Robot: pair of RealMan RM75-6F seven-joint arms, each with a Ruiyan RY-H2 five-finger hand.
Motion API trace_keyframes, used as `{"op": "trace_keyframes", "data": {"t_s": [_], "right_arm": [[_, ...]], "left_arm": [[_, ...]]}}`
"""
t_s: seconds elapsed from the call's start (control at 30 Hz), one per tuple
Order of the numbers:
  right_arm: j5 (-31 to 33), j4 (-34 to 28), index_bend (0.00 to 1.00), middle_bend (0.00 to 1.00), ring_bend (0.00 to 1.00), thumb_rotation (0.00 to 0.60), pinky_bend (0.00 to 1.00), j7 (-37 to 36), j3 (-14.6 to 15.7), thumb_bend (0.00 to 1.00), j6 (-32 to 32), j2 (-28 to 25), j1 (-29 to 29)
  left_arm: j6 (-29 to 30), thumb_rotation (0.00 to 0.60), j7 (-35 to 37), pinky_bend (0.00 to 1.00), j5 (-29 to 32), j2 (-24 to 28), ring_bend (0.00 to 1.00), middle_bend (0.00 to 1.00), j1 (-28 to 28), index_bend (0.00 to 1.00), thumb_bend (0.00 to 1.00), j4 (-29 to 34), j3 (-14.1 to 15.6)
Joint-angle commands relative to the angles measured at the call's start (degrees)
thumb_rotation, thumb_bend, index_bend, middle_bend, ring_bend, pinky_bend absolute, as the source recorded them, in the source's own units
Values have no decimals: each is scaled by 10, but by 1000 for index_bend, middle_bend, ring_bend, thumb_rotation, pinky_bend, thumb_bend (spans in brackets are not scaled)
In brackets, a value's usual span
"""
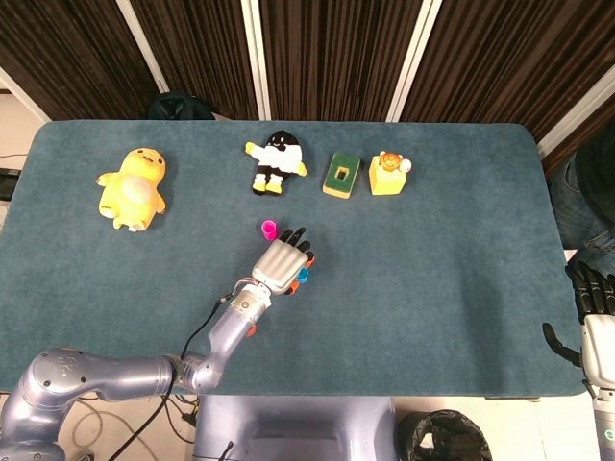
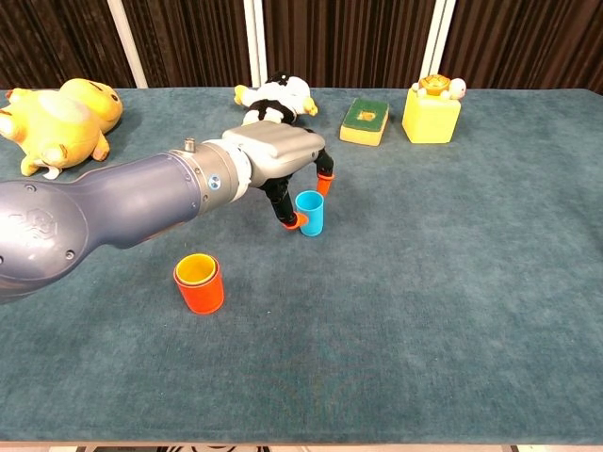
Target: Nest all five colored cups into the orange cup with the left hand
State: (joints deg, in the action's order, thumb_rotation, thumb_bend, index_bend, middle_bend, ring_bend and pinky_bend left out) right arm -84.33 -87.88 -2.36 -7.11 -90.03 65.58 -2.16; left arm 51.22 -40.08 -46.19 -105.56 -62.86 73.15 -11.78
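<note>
The blue cup stands upright on the table, and in the head view most of the blue cup shows. My left hand hovers over it, thumb low by its left side and another fingertip just behind its rim; fingers are spread and the cup is not lifted. From above, the left hand covers a small part of it. The orange cup holds a yellow cup near the front left. A pink cup stands beyond the hand. My right hand hangs off the table's right edge, holding nothing.
Along the far side lie a yellow duck plush, a penguin plush, a green block and a yellow toy block. My left forearm stretches across the table's front left, above the orange cup.
</note>
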Motion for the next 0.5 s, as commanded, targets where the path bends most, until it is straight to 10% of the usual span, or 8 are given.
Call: {"op": "trace_keyframes", "data": {"t_s": [0.03, 0.5], "right_arm": [[0, 0, 72, 46, 72, 600, 36, 0, 0, 374, 0, 0, 0], [3, 2, 72, 46, 72, 600, 36, -1, -1, 374, 3, 1, -1]], "left_arm": [[1, 600, 0, 133, -1, 0, 0, 266, 1, 509, 305, -1, 1], [41, 600, -3, 135, -34, 78, 0, 262, 14, 504, 311, 125, -15]]}}
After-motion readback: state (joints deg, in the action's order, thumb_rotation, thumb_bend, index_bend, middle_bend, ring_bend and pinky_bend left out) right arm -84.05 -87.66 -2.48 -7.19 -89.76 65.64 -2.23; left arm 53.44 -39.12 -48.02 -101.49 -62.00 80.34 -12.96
